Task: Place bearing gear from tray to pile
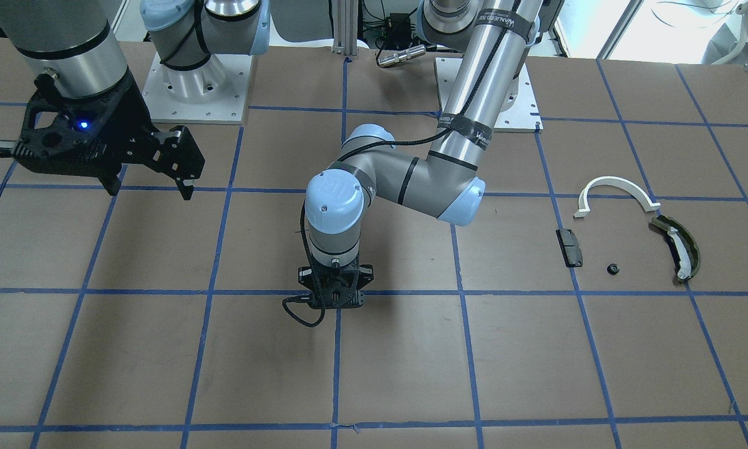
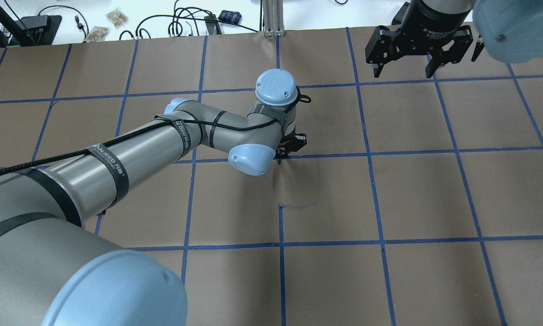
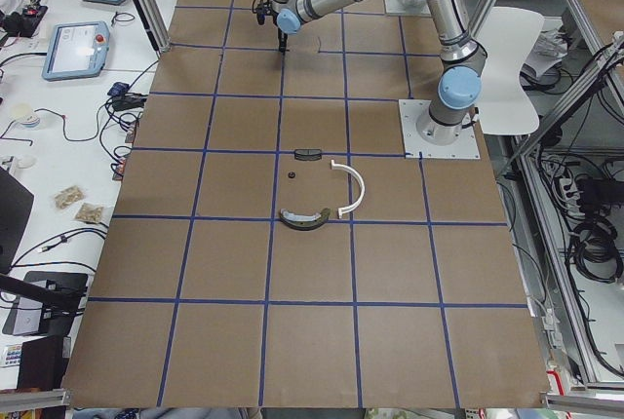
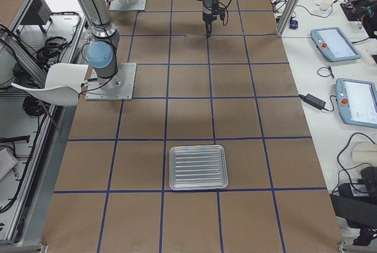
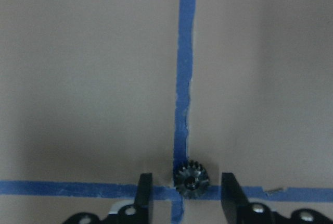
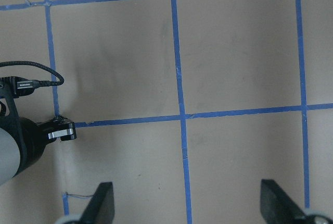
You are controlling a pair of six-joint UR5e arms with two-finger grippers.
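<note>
Two fingers [image 5: 144, 193] of the left gripper [image 5: 184, 195] are standing apart around the small gear [image 5: 191, 179], which is sitting on a tape crossing, now clamped. The pile [image 1: 629, 231] is lying well apart. Right gripper [image 2: 405, 68] is hanging wide, idle

The left arm is reaching out over the table's middle, elbow bent, its wrist pointing straight down. The left gripper [image 5: 187, 195] is hanging low at the table surface, jaws parted, one finger [image 5: 144, 193] on either side of a small gap; in the front view its tips are hidden under the wrist [image 1: 335, 246]. The right arm is holding off to its own side, raised above the table. The right gripper [image 2: 406, 68] is pointing down with its fingers [image 6: 101, 203] spread wide and gripping nothing.
</note>
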